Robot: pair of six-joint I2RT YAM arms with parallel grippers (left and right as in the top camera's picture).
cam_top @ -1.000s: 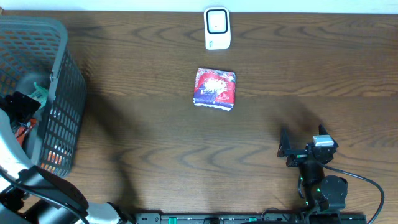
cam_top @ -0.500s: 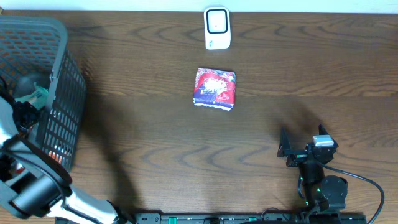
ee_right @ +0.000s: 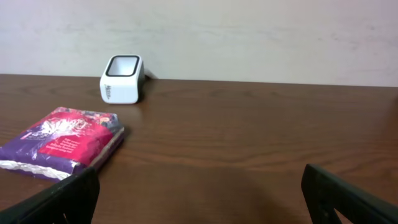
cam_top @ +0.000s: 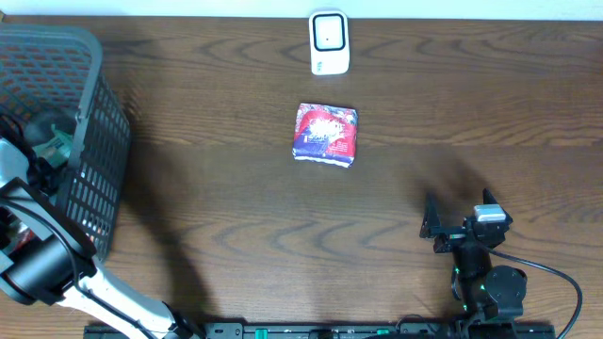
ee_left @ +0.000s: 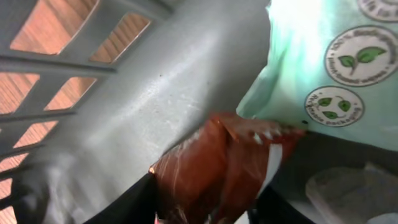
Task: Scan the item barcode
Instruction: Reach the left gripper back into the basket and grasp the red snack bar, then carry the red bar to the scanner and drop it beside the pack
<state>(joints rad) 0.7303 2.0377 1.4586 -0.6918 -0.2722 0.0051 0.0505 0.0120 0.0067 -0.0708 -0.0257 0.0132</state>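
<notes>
Fingers (ee_left: 127,199) of the left gripper (ee_left: 205,208) pinch a red-brown packet (ee_left: 217,158) inside the grey basket (ee_left: 155,81), beside a mint-green pouch (ee_left: 336,68). Right gripper (ee_right: 199,183) gapes wide.

- Overhead looks evenly bright to me; soft shadows cross the desk (cam_top: 245,235) near its left edge, beside the basket (cam_top: 99,160).
- My left wrist view is blurred: the red-brown packet (ee_left: 217,168) is soft, but labels are readable on the pale green pack (ee_left: 336,68).
- Right wrist is clear, softly lit.
</notes>
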